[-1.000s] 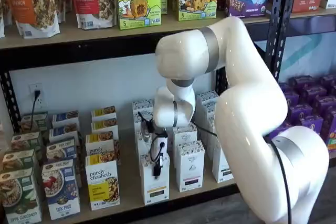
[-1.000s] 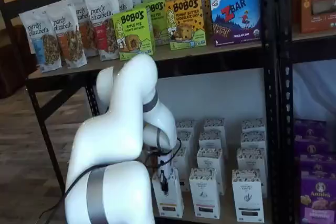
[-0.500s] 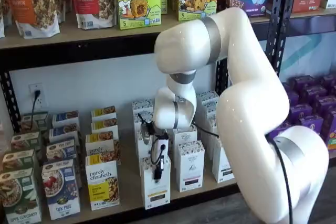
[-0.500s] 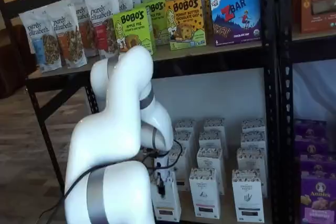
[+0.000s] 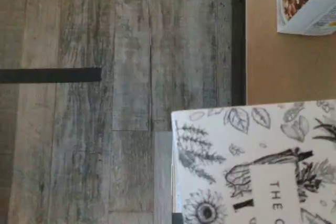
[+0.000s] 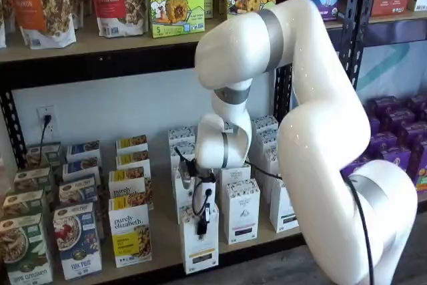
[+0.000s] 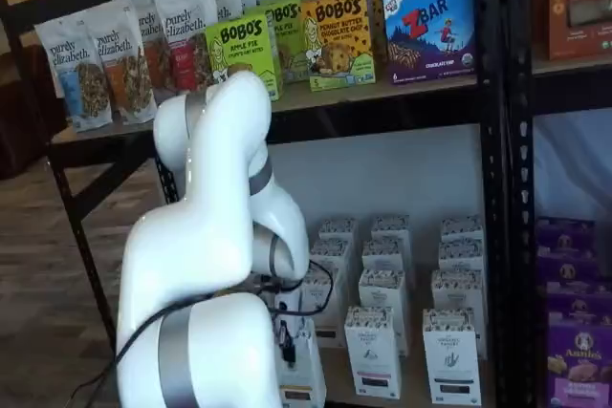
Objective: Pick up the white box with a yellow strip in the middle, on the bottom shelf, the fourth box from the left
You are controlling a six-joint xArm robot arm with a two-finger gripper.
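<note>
Arm: the white xArm [image 6: 313, 131] stood between the cameras and the racking, wrist bent down toward the front of the lower level in both shelf views.
Bottom shelf: the bottom shelf [image 6: 163, 245], a pale board in black framing, carried rows of cartons; the white cartons stood in files front to back.
White box: the white box [image 6: 198, 248] sat at the shelf's front edge in a shelf view, its yellow band low on the front face, and appeared tipped slightly outward compared with the upright carton [image 6: 241, 210] just beside it. In the other shelf view the white box [image 7: 304, 370] showed partly behind the arm's lower link.
Wrist view: the box's speckled top [image 5: 257, 166] filled one corner, with wood-plank floor [image 5: 105, 98] beyond the shelf's edge, which suggested the box hung over or past the front lip.
Jaws: the gripper [image 6: 202, 221] reached down over the box top, black parts and cable against its upper front. The jaws were closed and narrow, gripping the white box at its top as far as the shelf views showed.
Done: approach and grasp appeared complete; the box looked drawn forward from its file.
Left: lifting it clear of the shelf and carrying it away. Whether its base touched the board could not be told.
Neighbours: the "purely elizabeth" box [image 6: 130, 233] stood near, apart and undisturbed-looking.
</note>
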